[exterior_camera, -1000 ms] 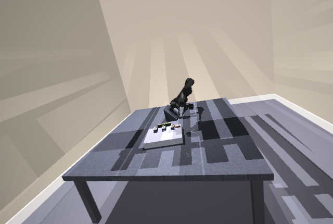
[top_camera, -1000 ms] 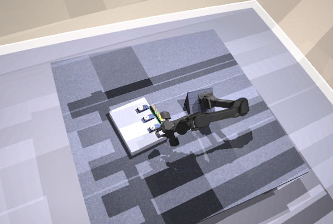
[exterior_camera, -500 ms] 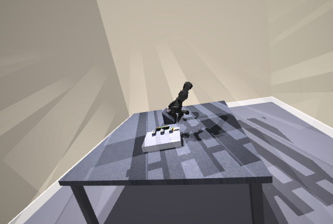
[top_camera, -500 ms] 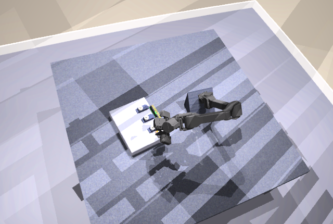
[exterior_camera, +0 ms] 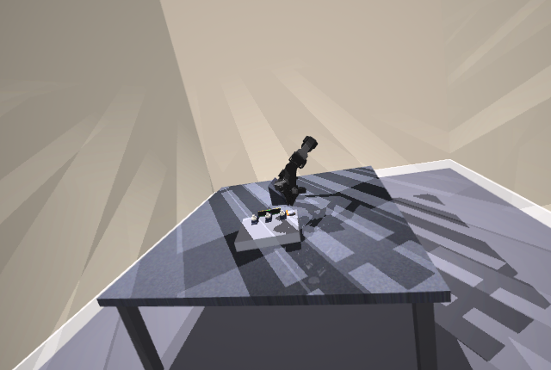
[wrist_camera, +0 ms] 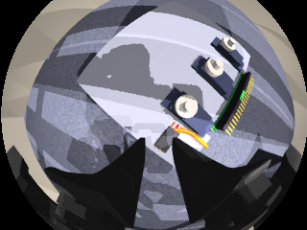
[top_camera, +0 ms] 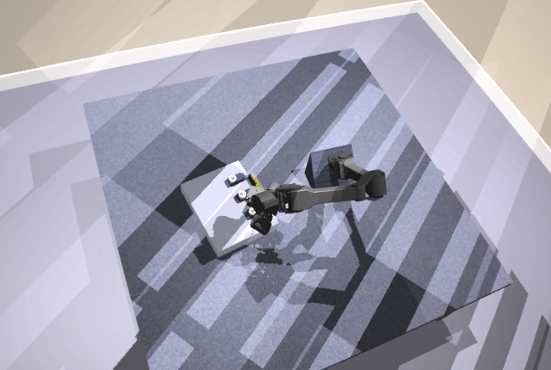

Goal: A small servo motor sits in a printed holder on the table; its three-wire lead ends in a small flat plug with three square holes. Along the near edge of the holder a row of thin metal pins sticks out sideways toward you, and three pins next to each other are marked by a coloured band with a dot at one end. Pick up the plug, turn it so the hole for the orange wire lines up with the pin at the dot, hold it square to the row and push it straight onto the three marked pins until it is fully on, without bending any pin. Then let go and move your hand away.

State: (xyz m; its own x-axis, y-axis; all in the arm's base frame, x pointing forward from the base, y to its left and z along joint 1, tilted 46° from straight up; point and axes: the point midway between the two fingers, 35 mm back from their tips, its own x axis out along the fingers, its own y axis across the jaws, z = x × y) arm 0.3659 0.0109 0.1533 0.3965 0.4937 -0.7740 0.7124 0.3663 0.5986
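Observation:
The small grey plug lies on the white block near its edge, with its orange lead curving toward the nearest servo. My gripper is open with a narrow gap and holds nothing. In the wrist view its fingertips stand on either side of the plug, which shows below and between them, closer to the right tip. The row of yellow pins is on the black header along the block's edge, with a green patch on the header. In the top view my arm hides the plug.
The white block carries two more servos beside the header. The dark arm base stands on the table behind the pin side. Strong striped shadows cross everything.

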